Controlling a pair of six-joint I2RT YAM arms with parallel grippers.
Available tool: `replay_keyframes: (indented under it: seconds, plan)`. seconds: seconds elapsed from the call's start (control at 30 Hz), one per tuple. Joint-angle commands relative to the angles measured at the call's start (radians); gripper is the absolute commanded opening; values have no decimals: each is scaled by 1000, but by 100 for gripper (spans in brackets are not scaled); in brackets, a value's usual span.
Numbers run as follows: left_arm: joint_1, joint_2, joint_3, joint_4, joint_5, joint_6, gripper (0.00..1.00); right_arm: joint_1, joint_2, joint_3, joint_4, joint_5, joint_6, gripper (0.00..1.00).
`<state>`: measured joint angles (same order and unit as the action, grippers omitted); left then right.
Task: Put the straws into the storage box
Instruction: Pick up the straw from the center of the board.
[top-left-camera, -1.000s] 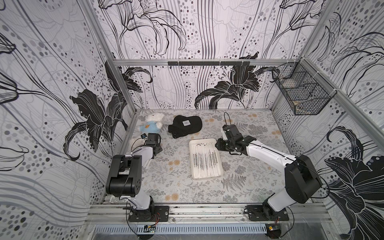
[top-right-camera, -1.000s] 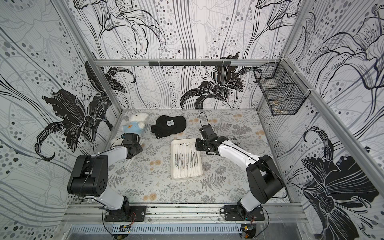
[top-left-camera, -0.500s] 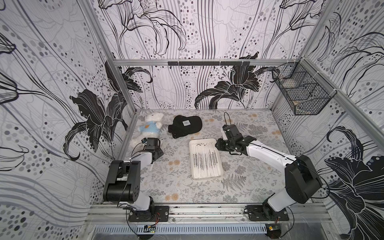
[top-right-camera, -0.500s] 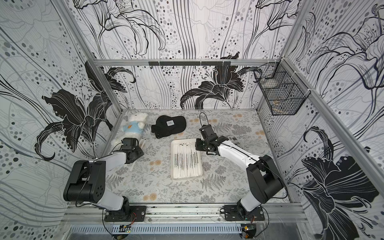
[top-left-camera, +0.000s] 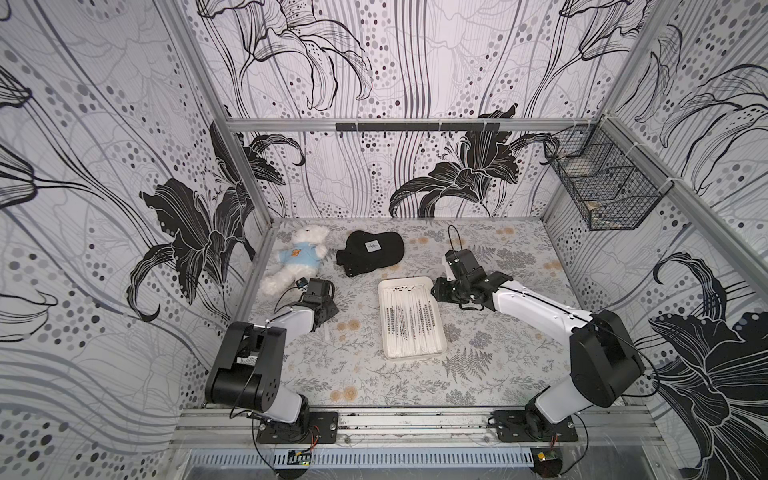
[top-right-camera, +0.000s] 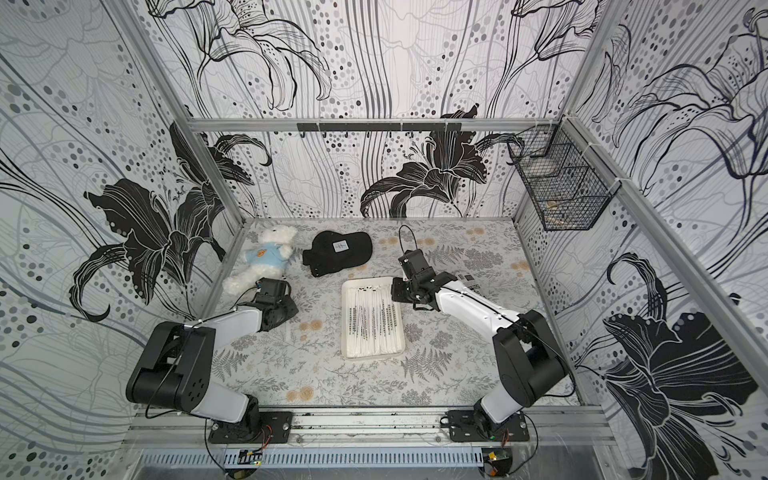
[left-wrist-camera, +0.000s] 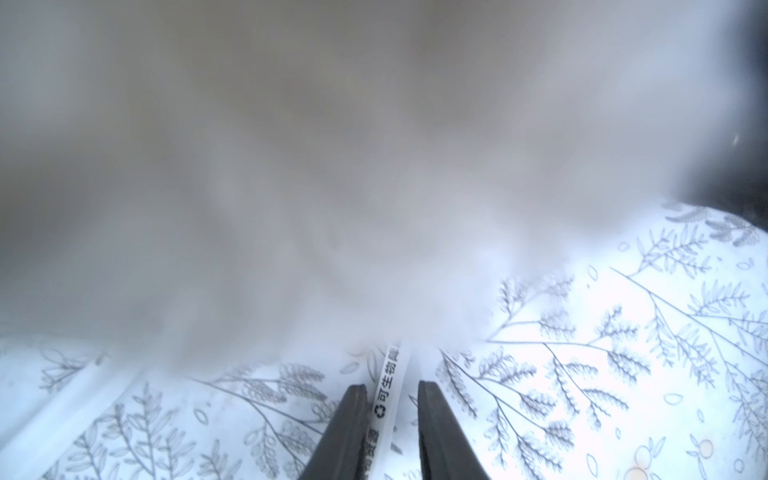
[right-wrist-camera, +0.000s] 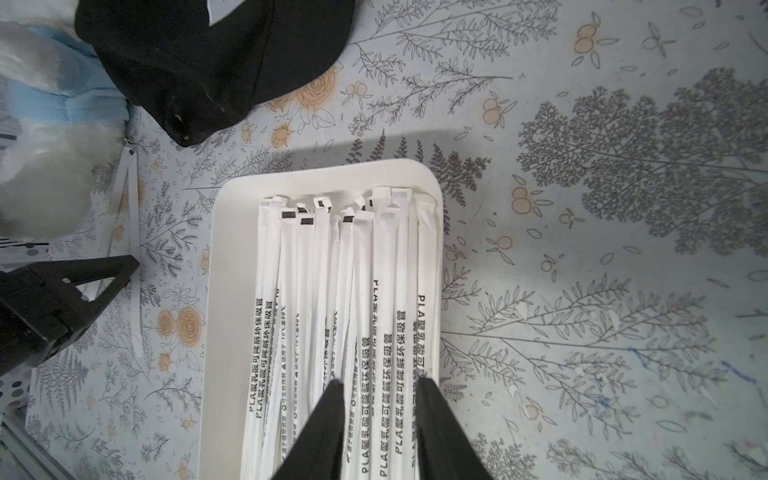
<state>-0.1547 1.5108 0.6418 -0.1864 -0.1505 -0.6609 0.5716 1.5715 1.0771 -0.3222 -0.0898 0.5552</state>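
Several straws (top-left-camera: 411, 324) (top-right-camera: 374, 324) (right-wrist-camera: 332, 291) lie lengthwise in the white storage box (top-left-camera: 380, 316) (top-right-camera: 344, 320) (right-wrist-camera: 224, 291) at the middle of the table. A loose straw (left-wrist-camera: 388, 382) (right-wrist-camera: 133, 208) lies on the table left of the box. My left gripper (top-left-camera: 332, 312) (top-right-camera: 293, 312) (left-wrist-camera: 392, 390) (right-wrist-camera: 131, 266) is low over it. Its jaws are narrow, with that straw between them; one finger touches the straw and a gap shows at the other. My right gripper (top-left-camera: 435, 293) (top-right-camera: 395, 293) (right-wrist-camera: 379, 384) hovers open over the box's far end, holding nothing.
A white teddy bear in a blue shirt (top-left-camera: 297, 257) (top-right-camera: 266, 253) lies at the far left, close to my left gripper; its blurred fur fills most of the left wrist view. A black cap (top-left-camera: 370, 251) (right-wrist-camera: 208, 54) lies behind the box. A wire basket (top-left-camera: 606, 187) hangs on the right wall.
My left gripper has slid toward the front and right, away from the bear, and its jaws have narrowed around the loose straw. The right arm has not moved.
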Motion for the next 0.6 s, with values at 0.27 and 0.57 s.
replay_keyframes:
  seconds: [0.27,0.57]
  plan:
    - [-156,42,37,-109,-26,-19,8,2,-21,61,-43,25,-28,33]
    - [-309,-59,67,-150,24,-25,4,2,-18,89,-67,45,-34,33]
